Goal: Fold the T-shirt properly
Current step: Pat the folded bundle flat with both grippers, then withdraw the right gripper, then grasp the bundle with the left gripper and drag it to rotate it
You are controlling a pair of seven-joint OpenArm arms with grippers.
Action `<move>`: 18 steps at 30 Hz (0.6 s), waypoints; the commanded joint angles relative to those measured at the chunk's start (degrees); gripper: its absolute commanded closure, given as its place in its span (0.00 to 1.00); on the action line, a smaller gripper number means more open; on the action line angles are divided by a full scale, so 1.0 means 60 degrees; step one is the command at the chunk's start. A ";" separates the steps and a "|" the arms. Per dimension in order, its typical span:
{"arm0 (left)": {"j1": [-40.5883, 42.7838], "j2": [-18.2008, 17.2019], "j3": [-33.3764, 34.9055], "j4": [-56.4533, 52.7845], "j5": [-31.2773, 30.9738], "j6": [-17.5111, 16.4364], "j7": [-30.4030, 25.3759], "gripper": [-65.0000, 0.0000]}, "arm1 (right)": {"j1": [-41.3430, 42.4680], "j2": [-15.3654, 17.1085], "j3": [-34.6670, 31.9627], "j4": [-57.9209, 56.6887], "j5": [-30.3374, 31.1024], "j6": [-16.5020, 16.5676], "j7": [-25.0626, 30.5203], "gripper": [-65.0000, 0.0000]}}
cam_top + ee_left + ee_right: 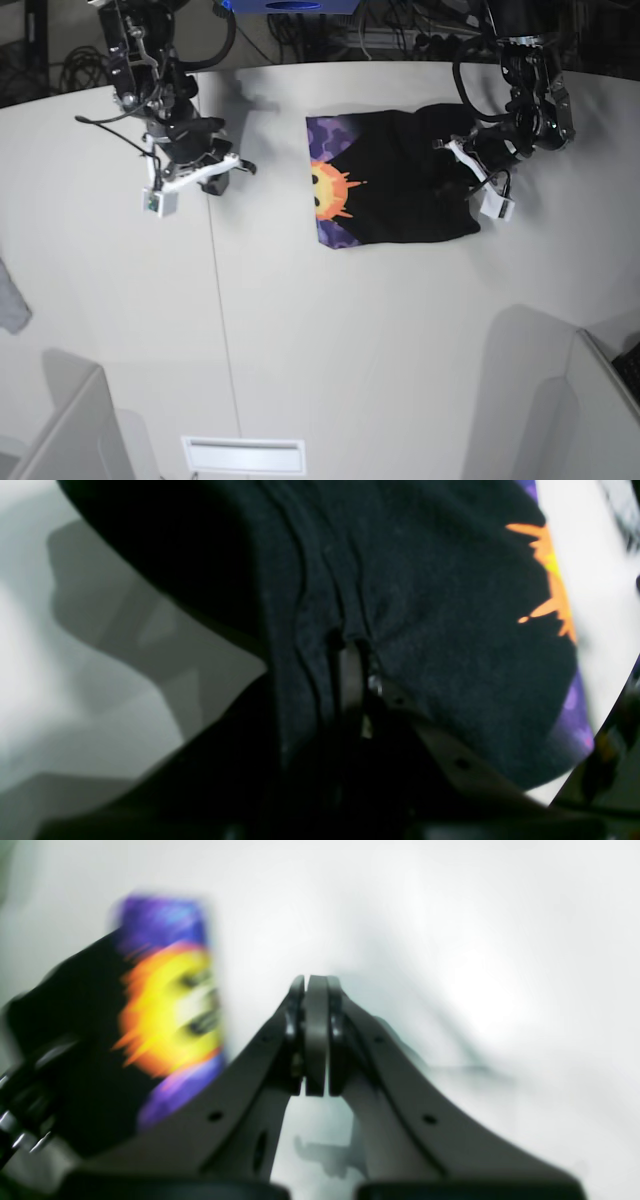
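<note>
The black T-shirt lies as a folded rectangle on the white table, with its orange sun and purple print on the left part. My left gripper is at the shirt's right edge. In the left wrist view the left gripper is shut on a bunched fold of the black T-shirt. My right gripper hovers left of the shirt, apart from it. In the right wrist view the right gripper is shut and empty, and the T-shirt shows blurred at the left.
A small grey cloth scrap lies at the table's left edge. A white slot sits at the front edge. Pale panels stand at the front left and front right. Cables run behind the table.
</note>
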 commanded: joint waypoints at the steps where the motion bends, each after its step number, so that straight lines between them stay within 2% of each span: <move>1: 0.0007 -0.0174 0.0260 -0.0003 0.0704 0.0233 0.0474 1.00 | -0.0064 -0.0004 0.0252 0.0198 0.0028 0.0080 0.0150 1.00; 10: -0.0637 -0.1185 0.2502 -0.0018 0.0704 0.0233 0.0504 1.00 | -0.1075 -0.0034 0.2406 0.0198 0.0028 0.0095 0.0165 1.00; 15: -0.1399 -0.1785 0.3865 0.0026 0.0704 0.0233 0.0533 1.00 | -0.1808 -0.0107 0.3388 0.0183 0.0028 0.0095 0.1205 1.00; 18: -0.1941 -0.2049 0.4670 0.0026 0.0704 0.0233 0.0533 1.00 | -0.2115 -0.0107 0.3812 0.0183 0.0028 0.0095 0.1439 1.00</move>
